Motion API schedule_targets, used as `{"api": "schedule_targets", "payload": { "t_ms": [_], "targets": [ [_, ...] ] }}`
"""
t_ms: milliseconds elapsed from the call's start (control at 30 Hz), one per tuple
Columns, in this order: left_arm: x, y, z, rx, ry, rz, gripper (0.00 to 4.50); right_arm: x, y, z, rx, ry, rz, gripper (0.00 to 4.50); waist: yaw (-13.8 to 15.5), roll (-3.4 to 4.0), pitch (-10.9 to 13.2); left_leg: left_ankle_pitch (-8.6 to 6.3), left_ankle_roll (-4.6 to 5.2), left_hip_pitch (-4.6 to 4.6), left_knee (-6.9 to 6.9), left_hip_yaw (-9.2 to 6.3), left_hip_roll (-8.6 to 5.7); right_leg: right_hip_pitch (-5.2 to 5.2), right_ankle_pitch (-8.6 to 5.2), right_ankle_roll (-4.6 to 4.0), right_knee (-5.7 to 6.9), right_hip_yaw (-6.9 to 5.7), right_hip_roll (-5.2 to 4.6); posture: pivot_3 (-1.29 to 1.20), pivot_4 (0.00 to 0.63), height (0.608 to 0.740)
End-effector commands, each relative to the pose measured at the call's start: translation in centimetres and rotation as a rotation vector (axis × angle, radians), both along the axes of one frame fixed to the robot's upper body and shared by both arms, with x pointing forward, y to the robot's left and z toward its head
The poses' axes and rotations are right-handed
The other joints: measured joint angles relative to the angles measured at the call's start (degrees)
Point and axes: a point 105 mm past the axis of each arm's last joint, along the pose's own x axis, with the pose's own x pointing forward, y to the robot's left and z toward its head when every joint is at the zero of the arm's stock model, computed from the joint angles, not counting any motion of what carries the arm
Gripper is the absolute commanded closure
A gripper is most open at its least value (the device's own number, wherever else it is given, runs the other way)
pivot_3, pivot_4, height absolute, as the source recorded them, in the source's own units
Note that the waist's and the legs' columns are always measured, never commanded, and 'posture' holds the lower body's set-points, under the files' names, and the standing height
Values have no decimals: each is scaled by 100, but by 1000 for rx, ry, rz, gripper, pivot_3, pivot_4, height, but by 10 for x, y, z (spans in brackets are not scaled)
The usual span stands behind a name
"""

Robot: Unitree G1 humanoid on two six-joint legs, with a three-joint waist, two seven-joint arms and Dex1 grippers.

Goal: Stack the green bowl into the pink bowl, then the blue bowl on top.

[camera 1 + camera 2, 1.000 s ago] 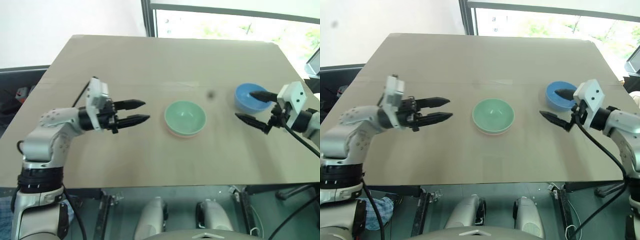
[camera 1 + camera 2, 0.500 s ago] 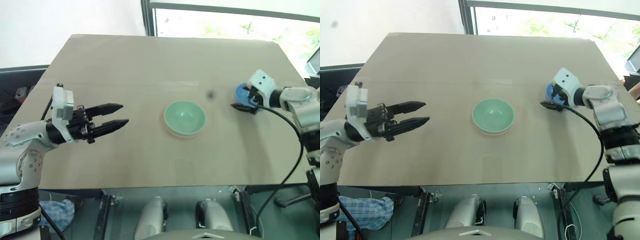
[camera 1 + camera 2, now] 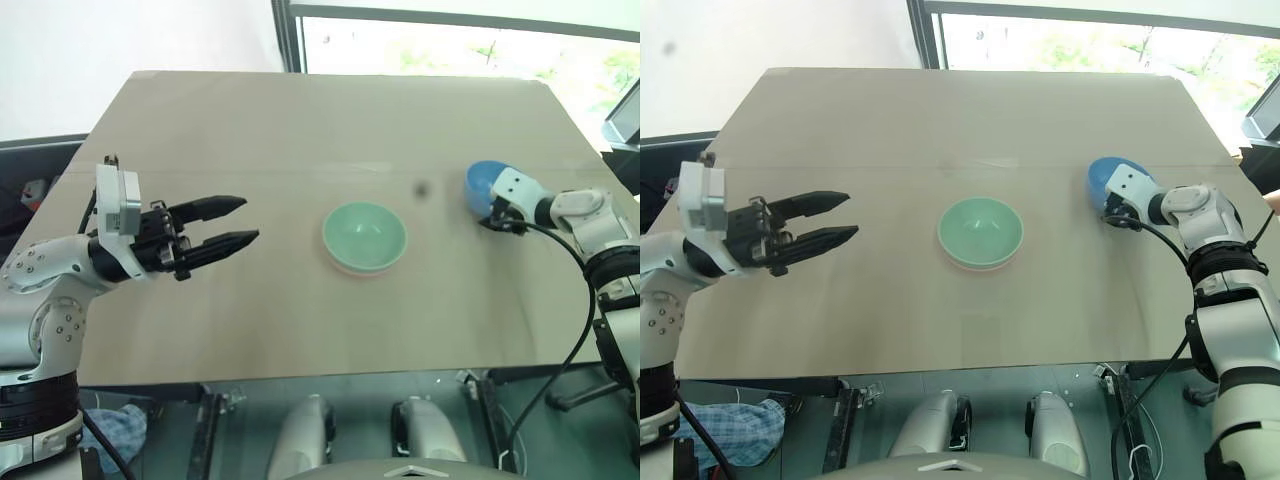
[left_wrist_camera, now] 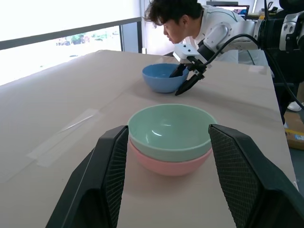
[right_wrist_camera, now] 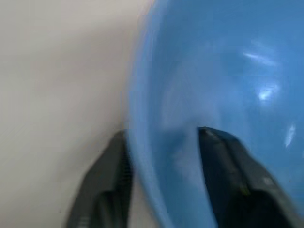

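Head views: the green bowl (image 3: pixel 364 233) is seen nested in the pink bowl (image 3: pixel 345 267) at table (image 3: pixel 300 130) centre; the blue bowl (image 3: pixel 484 183) lies well to the right. Left gripper (image 3: pixel 236 221) is held spread, apart from the stack. Left wrist view: a person (image 4: pixel 190 19) is seen behind. Right wrist view: the right gripper (image 5: pixel 164 142) is closing on the blue bowl's rim, 1 finger inside, 1 outside.

The green bowl (image 3: pixel 364 234) sits nested in the pink bowl (image 4: pixel 169 164) at the frame's centre on the tabletop (image 3: pixel 300 130). The blue bowl (image 3: pixel 484 185) lies to the right, slightly higher in frame, well apart from them.
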Motion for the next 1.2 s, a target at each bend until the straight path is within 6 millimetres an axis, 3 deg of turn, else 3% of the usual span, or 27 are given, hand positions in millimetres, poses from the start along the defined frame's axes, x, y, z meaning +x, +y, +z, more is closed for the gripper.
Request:
{"api": "schedule_targets", "payload": {
  "t_ms": [33,67,333,433,567,700,900,1167,1200],
  "targets": [
    [1,0,8,13,-47,-7,1644,3,-4,14,-5,-49,3,4142,-9,-1,-1,0,0,1,0,0,0,0,0,0,1,1,0,0,150,740],
    [2,-1,8,12,-48,-10,1644,2,-5,14,-10,-54,6,4408,-8,-7,-5,0,-1,5,0,1,1,2,0,0,3,1,0,0,150,740],
    [6,-2,4,17,-43,-26,1644,-6,10,20,18,-67,95,4408,-5,-3,-3,2,-3,4,-2,-4,3,4,0,0,2,-3,1,0,150,740],
    [7,-1,2,23,-39,-25,1644,-12,30,36,61,-110,170,4408,-11,-2,-2,1,-3,3,-4,-3,5,2,0,0,3,-2,1,0,150,740],
    [9,2,2,27,-37,-19,1644,-25,67,74,141,-181,249,4408,-13,13,7,1,-3,2,-5,1,7,-3,0,0,5,2,1,0,150,740],
    [10,3,0,35,-32,-20,1644,-71,128,103,160,-224,519,4408,15,15,8,2,-3,-10,-13,-3,8,-15,0,0,8,-2,1,0,150,740],
    [14,1,-3,53,-25,-42,1644,-132,189,115,130,-265,773,4408,81,7,4,1,-1,-19,-23,-8,-1,-14,0,0,4,-12,-2,0,150,740],
    [20,-2,-3,66,-31,-64,1644,-152,210,109,120,-248,805,4408,78,-1,0,2,-3,-11,-7,-7,0,-14,0,0,7,-11,0,0,150,740],
    [20,-2,-3,67,-32,-66,1644,-152,211,108,118,-246,804,4044,77,-1,0,2,-3,-12,-6,-7,0,-15,0,0,7,-11,1,0,150,740]
  ]
}}
